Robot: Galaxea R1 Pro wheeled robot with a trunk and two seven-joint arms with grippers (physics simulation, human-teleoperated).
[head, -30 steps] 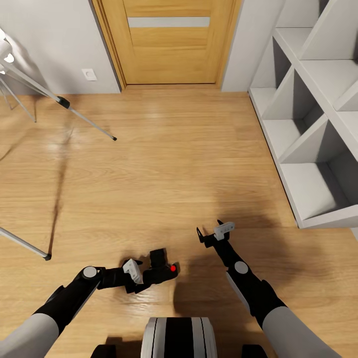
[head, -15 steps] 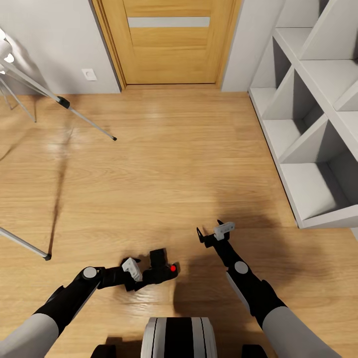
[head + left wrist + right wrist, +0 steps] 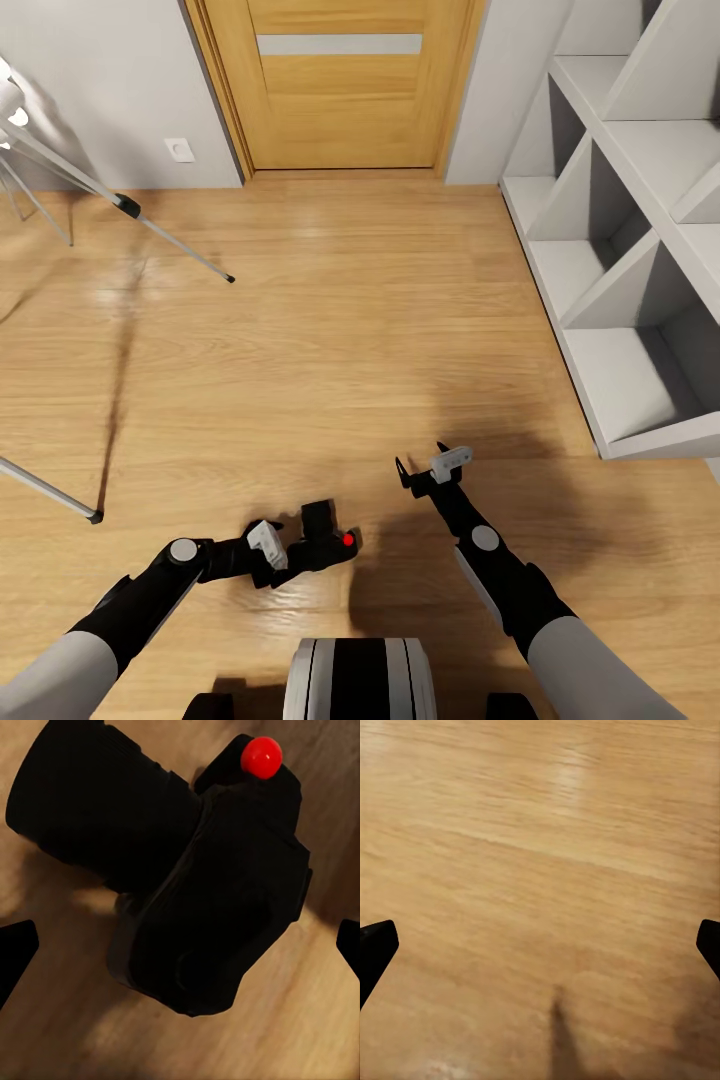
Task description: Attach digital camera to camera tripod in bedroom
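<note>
The digital camera (image 3: 322,537) is lying on the wood floor (image 3: 330,330) between the left gripper's (image 3: 290,550) spread jaws; the right gripper (image 3: 420,468) is hovering, jaws apart.

tripod (image 3: 60,165): your head view's left edge cuts it off; you get two leg ends and part of the top, the head out of frame.
camera (image 3: 322,538): its left end is partly hidden from you behind the left gripper (image 3: 283,545).
shelves (image 3: 640,250): cut by the right edge.
door (image 3: 340,80): top cropped.
</note>
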